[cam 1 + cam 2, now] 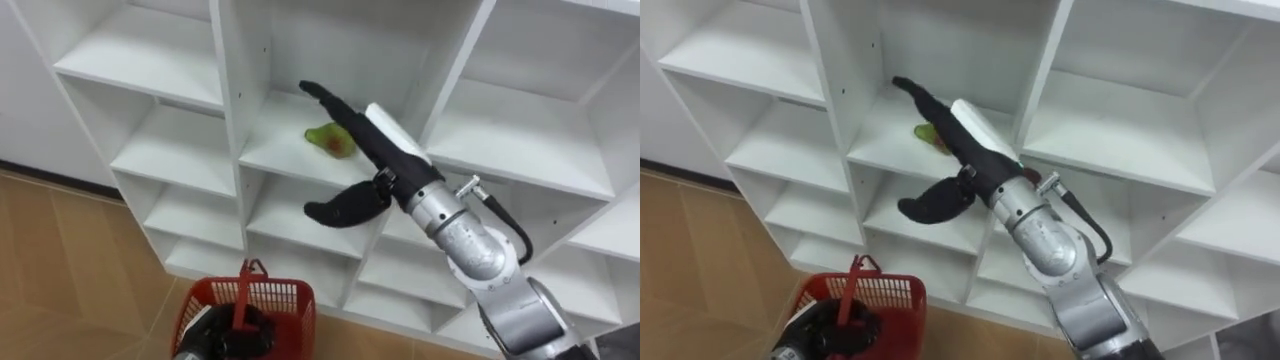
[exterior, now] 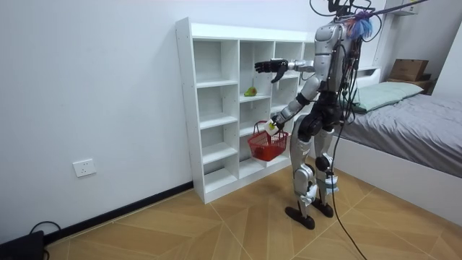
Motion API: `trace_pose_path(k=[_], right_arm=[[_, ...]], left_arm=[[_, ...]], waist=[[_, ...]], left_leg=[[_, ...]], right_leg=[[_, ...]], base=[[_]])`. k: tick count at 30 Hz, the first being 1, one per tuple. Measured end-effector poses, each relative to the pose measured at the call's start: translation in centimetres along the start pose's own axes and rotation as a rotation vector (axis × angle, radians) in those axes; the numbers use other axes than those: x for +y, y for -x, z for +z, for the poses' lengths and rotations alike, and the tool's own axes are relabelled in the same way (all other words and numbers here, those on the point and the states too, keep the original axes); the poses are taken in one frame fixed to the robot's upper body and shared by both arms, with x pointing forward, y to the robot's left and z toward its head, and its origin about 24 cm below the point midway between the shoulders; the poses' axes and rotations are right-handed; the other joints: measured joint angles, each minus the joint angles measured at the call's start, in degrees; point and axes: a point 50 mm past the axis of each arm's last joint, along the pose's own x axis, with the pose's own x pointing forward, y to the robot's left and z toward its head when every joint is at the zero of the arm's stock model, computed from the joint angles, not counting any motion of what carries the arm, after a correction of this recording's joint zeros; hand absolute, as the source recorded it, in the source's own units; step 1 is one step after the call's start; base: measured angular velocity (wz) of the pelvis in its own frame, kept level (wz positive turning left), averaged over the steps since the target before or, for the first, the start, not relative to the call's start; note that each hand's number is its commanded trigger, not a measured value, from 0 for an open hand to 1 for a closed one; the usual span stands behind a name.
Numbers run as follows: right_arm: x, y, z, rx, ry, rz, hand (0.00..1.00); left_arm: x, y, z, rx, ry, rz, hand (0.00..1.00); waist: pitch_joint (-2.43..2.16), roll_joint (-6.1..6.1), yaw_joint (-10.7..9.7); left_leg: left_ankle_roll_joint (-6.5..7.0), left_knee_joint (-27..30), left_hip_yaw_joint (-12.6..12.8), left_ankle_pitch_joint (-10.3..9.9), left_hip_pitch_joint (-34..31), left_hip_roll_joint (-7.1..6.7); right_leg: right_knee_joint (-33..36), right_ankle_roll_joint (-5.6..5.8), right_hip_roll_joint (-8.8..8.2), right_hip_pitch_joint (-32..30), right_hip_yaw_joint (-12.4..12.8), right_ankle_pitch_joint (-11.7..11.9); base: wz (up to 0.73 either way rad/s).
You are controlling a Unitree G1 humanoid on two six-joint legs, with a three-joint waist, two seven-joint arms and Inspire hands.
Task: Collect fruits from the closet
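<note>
Reaching open right robot hand (image 1: 365, 150) toward green pear-shaped fruit (image 1: 332, 140) on white closet shelf (image 1: 275, 150); my left robot hand (image 1: 235, 335) grips red plastic basket (image 1: 290, 300) below, ready to receive it.

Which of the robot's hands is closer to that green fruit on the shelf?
Right. Its right hand reaches open into the shelf, just beside the green fruit; the left hand is far below, holding the handle of the red basket.
</note>
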Motion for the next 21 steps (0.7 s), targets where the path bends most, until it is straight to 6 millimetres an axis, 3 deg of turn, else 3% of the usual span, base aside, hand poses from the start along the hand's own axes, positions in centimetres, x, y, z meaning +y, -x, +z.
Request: trace_pose_path(k=[3, 7, 9, 17, 21], right_arm=[[-0.9, -0.2, 0.1, -0.001, 0.034, -0.036, 0.0], [-1.9, 0.0, -0.4, 0.016, 0.047, -0.07, 0.0], [-2.4, -0.4, -0.5, 0.02, 0.06, -0.083, 0.0], [-4.5, -1.8, -1.8, 0.074, 0.103, -0.163, 0.0], [-5.9, -2.4, -3.0, 0.131, 0.069, -0.196, 0.0]], left_arm=[[-0.1, 0.2, -0.1, -0.002, -0.016, -0.024, 1.0], [0.2, 0.4, -0.2, 0.003, -0.027, -0.023, 1.0], [0.4, 0.4, -0.2, 0.008, -0.029, -0.02, 1.0], [1.1, 0.6, -0.2, 0.028, -0.091, -0.007, 1.0], [1.5, 0.7, -0.2, 0.034, -0.09, 0.004, 1.0]], waist=[[-0.19, -0.49, 0.03], [-0.04, -2.25, 0.23], [-0.24, -2.95, 0.17], [-0.17, -5.25, 1.92], [-0.16, -5.43, 2.79]], left_leg=[[0.01, 0.05, -0.09, -0.01, 0.09, -0.08], [-0.11, 0.25, -1.24, -0.09, -0.08, -0.1], [-0.19, 0.8, -1.6, -0.15, -0.86, -0.1], [-0.45, 2.52, -3.05, -0.27, -2.64, -0.09], [-0.44, 3.21, -3.54, -0.28, -3.63, -0.22]], right_leg=[[0.0, 0.0, -0.04, 0.35, -0.06, 0.0], [-0.01, 0.0, 0.13, 0.79, -0.17, 0.0], [-0.03, 0.0, 0.24, 0.41, -0.16, 0.0], [-0.01, -0.02, 0.43, -0.06, -1.58, 0.01], [-0.02, -0.03, 0.44, -0.43, -1.58, 0.02]], base=[[0.01], [0.11], [0.1], [0.1], [0.08]])
